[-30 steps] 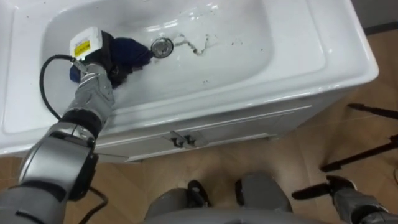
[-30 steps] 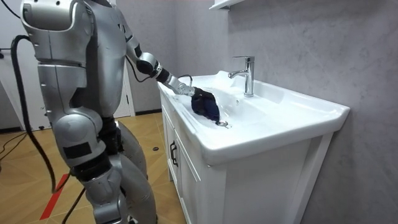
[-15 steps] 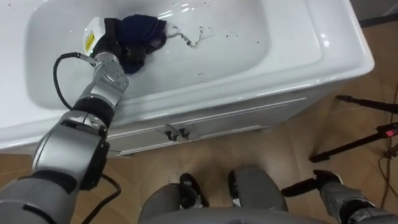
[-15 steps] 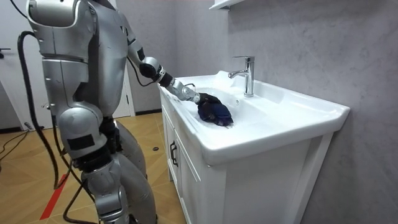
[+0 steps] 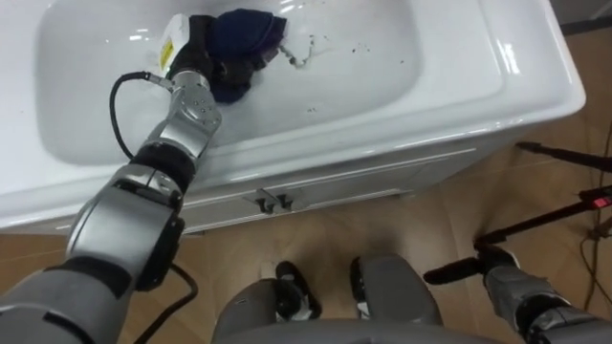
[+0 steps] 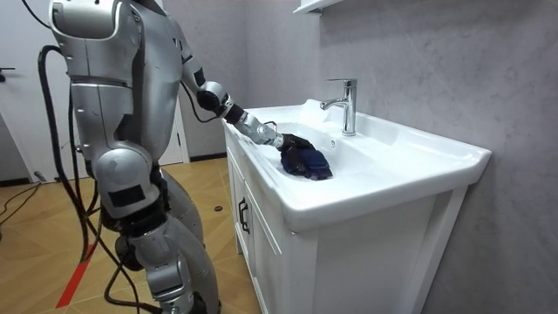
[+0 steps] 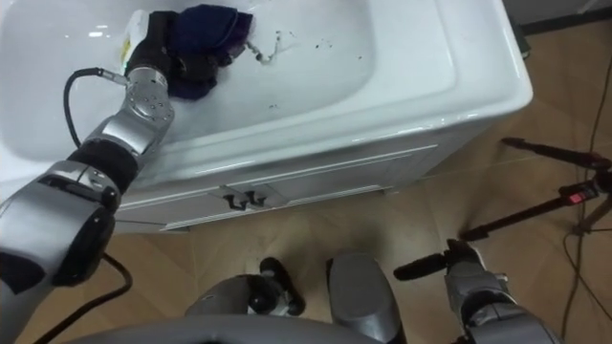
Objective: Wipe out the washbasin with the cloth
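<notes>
Viewing from the left eye: the left hand (image 5: 199,59) is clamped on the dark blue cloth (image 5: 247,29), fingers curled into its bunched folds. It presses the cloth onto the floor of the white basin (image 5: 402,91). Dark specks (image 5: 363,45) lie near the cloth, toward the robot's right. The right hand (image 5: 512,291) hangs low beside the body, fingers extended, holding nothing.

Room view: the robot stands at the cabinet (image 6: 261,249). The cloth lies in the bowl, near the faucet (image 6: 344,105).

Right eye view: same arrangement.

Handling estimate: the cloth is soft, light and limp. Grip its bunched centre so the loose edges trail flat. The glazed basin is probably slippery, so sustain downward pressure.
</notes>
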Tool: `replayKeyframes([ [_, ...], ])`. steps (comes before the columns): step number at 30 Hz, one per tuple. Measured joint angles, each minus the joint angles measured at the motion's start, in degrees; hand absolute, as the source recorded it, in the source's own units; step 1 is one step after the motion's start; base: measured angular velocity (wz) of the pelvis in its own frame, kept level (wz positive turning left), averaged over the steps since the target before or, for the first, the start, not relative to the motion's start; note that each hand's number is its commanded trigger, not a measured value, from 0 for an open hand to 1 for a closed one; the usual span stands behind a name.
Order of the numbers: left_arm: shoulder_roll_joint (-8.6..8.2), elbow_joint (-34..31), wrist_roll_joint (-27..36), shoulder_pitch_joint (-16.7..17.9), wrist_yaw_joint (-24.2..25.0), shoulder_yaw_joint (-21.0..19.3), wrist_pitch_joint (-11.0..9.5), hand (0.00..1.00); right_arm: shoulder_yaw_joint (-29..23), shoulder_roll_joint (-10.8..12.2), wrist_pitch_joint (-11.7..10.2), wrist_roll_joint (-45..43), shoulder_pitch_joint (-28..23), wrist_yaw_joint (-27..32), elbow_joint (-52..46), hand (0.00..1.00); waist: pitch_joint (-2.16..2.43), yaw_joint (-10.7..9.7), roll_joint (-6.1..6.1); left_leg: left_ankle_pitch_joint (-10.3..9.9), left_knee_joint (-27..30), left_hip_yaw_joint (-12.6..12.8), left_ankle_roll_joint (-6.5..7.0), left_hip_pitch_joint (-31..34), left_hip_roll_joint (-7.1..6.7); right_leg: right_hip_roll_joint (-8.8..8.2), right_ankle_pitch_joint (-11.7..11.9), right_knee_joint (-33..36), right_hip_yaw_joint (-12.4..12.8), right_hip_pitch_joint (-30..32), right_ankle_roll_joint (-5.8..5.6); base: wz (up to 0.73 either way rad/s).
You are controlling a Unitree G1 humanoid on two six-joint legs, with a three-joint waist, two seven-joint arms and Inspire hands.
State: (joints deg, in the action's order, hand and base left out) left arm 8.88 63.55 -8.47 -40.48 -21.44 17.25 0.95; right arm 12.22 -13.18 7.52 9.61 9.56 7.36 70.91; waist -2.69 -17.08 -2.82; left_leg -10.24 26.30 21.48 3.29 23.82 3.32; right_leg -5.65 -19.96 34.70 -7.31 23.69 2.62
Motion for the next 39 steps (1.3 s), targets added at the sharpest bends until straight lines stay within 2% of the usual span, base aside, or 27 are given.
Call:
replayKeyframes([
  [3, -0.33, -0.58, 0.32, -0.07, -0.03, 0.90, 0.06, 1.00, 0.00, -0.04, -0.55, 1.84, -0.12, -0.03, -0.12, 0.00, -0.02, -0.23, -0.08, 0.20, -0.95, 1.51, 0.35, -0.54, -0.01, -0.27, 0.08, -0.04, 0.28, 0.12, -0.24, -0.01],
  [6, -0.90, -1.91, 1.03, -0.22, -0.41, 4.75, 0.11, 1.00, 0.08, -0.52, -0.62, 4.34, -0.29, 0.00, -0.09, 0.00, -0.06, -0.91, -1.34, 0.44, -2.06, 2.18, 0.79, -0.46, -0.07, -0.25, 0.55, -1.05, 0.15, 0.14, -0.68, 0.02],
  [8, -1.08, -2.29, 1.17, -0.57, -0.43, 5.98, 0.11, 1.00, 0.17, -0.50, -1.65, 5.77, -0.64, -0.15, 0.19, 0.00, -0.07, -1.53, -1.77, 0.55, -2.44, 2.26, 0.95, -0.48, -0.22, -0.29, 0.73, -1.24, 0.12, 0.20, -0.83, 0.00],
  [12, -1.11, -3.13, 0.84, -0.52, -0.44, 6.38, 0.23, 1.00, 0.16, -0.67, -2.15, 5.85, -1.12, -0.74, 0.73, 0.00, -0.15, -1.60, -2.05, 0.54, -2.10, 2.21, 0.95, -0.20, -0.09, -0.27, 0.74, -1.24, -0.07, 0.17, -0.81, 0.04],
  [15, -1.26, -6.30, 0.12, -0.50, -0.28, 10.42, 0.50, 1.00, 0.03, -0.90, -2.93, 5.84, -1.32, -2.08, 1.54, 0.00, -0.21, -2.11, -2.90, 0.48, -1.83, 1.99, 1.04, 0.47, -0.05, -0.39, 0.70, -1.23, -0.63, 0.43, -0.86, 0.12],
  [17, -3.13, -8.94, -2.68, -0.67, -0.31, 12.78, 0.18, 1.00, 0.07, -0.96, -3.10, 5.84, -1.15, -2.71, 1.38, 0.00, -0.26, -2.75, -3.31, 0.30, -1.54, 2.20, 1.29, 0.76, -0.01, -0.37, 0.71, -1.01, -0.60, 0.73, -0.88, -0.04],
  [20, -4.73, -9.57, -4.75, -1.82, -0.33, 13.50, -0.03, 1.00, 0.24, -1.21, -3.06, 5.58, -0.95, -3.20, 1.69, 0.00, -0.41, -3.24, -3.58, 0.20, -1.41, 2.93, 1.35, 0.73, 0.11, -0.42, 0.75, -0.82, 0.00, 1.04, -0.93, -0.10],
  [26, -4.75, -9.64, -4.65, -1.94, -0.48, 14.54, 0.03, 1.00, 2.33, -2.92, -2.43, 4.95, -0.92, -3.40, 2.64, 0.00, -0.38, -3.24, -4.02, 0.19, -1.56, 3.02, 1.38, 0.66, 0.04, -0.49, 0.78, -0.84, -0.08, 0.98, -1.00, 0.00],
  [39, -5.13, -10.33, -4.64, -2.05, -0.53, 14.67, 0.01, 1.00, 2.84, -2.96, -2.41, 3.41, -0.14, -3.38, 2.63, 0.00, -0.49, -3.21, -4.21, 0.07, -1.63, 2.92, 1.59, 0.95, -0.19, -1.01, 0.73, -0.87, -0.68, 1.14, -1.15, 0.01],
])
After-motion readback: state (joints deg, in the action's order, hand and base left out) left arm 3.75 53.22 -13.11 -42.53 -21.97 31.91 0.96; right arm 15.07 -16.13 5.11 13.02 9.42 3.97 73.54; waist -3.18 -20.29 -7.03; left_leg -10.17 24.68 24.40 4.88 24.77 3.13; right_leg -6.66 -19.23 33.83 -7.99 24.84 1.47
